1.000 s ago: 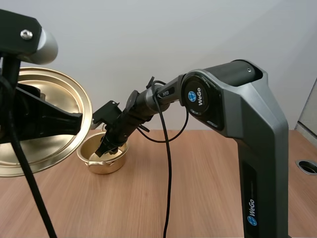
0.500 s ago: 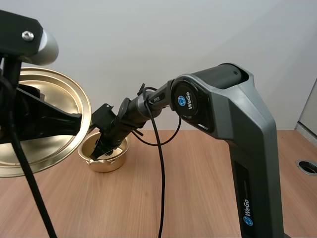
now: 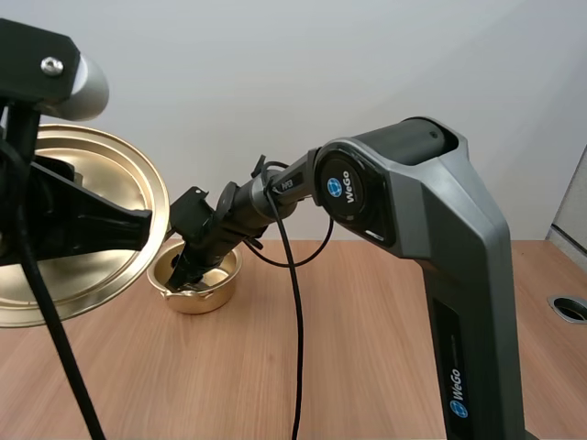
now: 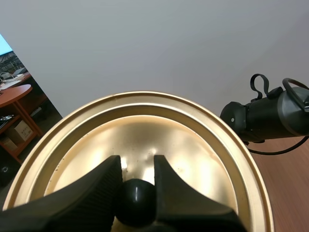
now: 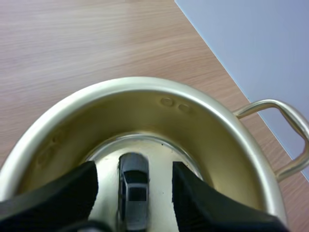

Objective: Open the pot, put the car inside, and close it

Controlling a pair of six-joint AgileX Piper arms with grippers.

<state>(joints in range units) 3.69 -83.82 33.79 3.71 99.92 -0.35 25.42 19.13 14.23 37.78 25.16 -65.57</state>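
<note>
Left gripper (image 4: pixel 136 166) clamps the knob (image 4: pixel 136 202) of the lid (image 4: pixel 193 140), which it holds aloft, off to one side of the pot (image 3: pixel 209 295). Farther off, the right gripper (image 5: pixel 134 169) reaches down into the open pot, its fingers apart on either side of the car (image 5: pixel 133 193), which lies on the pot's floor touching neither. Opening looks done and the car appears delivered. Left to do: the right arm's retreat and setting the lid back on.

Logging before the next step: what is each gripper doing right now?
Left gripper: shut on the lid, at its knob.
Right gripper: open in the pot, car loose between its jaws.
</note>
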